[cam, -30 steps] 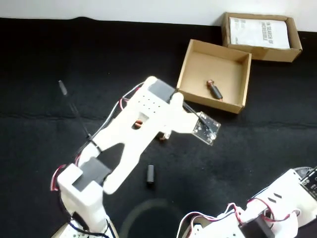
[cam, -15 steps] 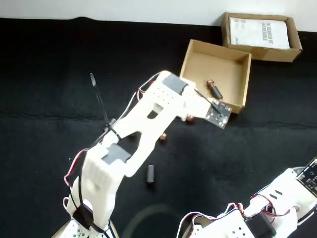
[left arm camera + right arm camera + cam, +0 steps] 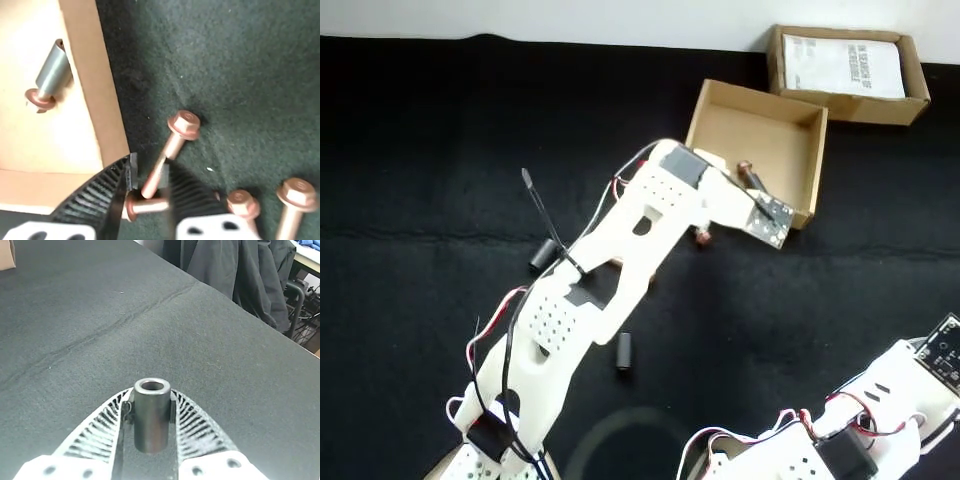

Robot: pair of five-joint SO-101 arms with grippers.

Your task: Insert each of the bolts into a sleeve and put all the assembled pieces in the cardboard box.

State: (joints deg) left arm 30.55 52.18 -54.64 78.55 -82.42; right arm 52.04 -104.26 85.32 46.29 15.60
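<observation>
My left gripper (image 3: 150,175) hangs just off the near corner of the open cardboard box (image 3: 705,125) (image 3: 107,125), jaws a narrow gap apart. A copper bolt (image 3: 172,145) lies on the mat, its shaft running into that gap. A second bolt (image 3: 145,205) lies crosswise under the fingers, and two more (image 3: 240,202) (image 3: 295,200) rest nearby. One assembled bolt-and-sleeve (image 3: 751,180) (image 3: 49,75) lies inside the box. Loose dark sleeves (image 3: 540,255) (image 3: 624,352) lie on the mat. My right gripper (image 3: 152,412) is shut on an upright dark sleeve (image 3: 151,415).
A second cardboard box (image 3: 845,70) holding a printed sheet stands behind the open one. Another bolt (image 3: 648,285) lies beside the left arm (image 3: 620,250). The right arm (image 3: 880,420) sits at the near right corner. Black mat covers the table.
The left arm has swung away and to the right, from mid-table to the box's near corner, which uncovered the sleeve at left. The right arm has barely shifted.
</observation>
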